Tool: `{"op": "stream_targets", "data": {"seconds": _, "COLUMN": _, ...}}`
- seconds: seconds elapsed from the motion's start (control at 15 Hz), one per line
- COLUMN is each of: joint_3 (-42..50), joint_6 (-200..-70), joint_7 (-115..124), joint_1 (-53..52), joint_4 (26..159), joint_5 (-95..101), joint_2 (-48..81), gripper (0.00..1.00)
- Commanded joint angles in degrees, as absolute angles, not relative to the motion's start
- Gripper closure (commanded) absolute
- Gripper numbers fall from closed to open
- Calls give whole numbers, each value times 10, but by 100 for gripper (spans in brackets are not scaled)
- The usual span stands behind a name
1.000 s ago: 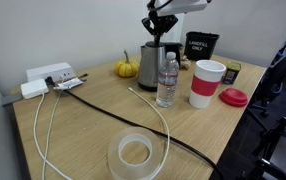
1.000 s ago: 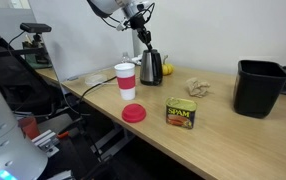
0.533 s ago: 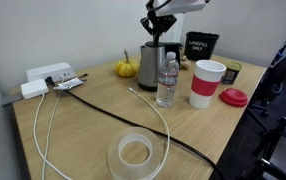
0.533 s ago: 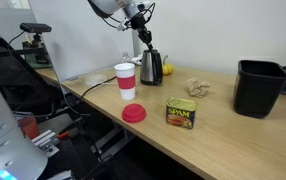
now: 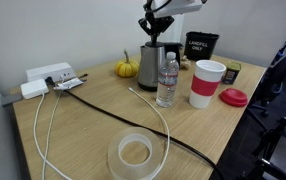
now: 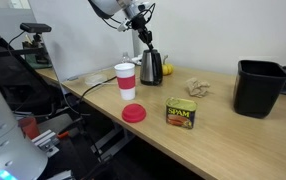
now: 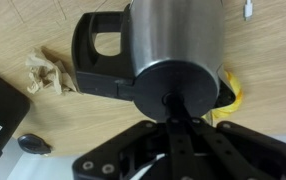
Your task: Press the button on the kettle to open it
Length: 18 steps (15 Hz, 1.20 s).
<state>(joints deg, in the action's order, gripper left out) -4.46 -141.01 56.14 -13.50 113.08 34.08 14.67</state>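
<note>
A: In an exterior view, we log the kettle (image 5: 150,62) on the tabletop (image 5: 83,128), just behind the water bottle (image 5: 167,80); the hand (image 5: 156,32) sits over its lid.
B: In an exterior view, we note the kettle (image 6: 151,67) beside the red-banded cup (image 6: 126,80).
A: Wrist view: we see the fingers (image 7: 176,135) together, tips at the black lid (image 7: 173,92).

kettle (image 5: 150,68): brushed steel body, black lid + handle. gripper (image 5: 159,33): black. bottle (image 5: 167,80): clear, pale label. cup (image 5: 207,83): white, red sleeve; loose lid (image 5: 234,97) right of it, red. bin (image 5: 202,46) at far side: black, white lettering. pumpkin (image 5: 127,69): yellow. table (image 5: 83,140): light wood grain. black cable (image 5: 111,109), white cable (image 5: 40,130). tape roll (image 5: 135,153): clear. can (image 6: 181,113): dark blue, yellow lettering.
</note>
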Motion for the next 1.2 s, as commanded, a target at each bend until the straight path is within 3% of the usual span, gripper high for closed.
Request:
{"op": "stream_targets", "data": {"seconds": 0.0, "joint_3": -37, "joint_6": -1396, "joint_7": 544, "joint_1": -145, "joint_4": 1130, "joint_5": 346, "joint_2": 150, "gripper": 100}}
{"op": "stream_targets", "data": {"seconds": 1.13, "joint_3": -35, "joint_6": -1414, "joint_7": 596, "joint_1": -148, "joint_4": 1174, "joint_5": 353, "joint_2": 120, "gripper": 100}}
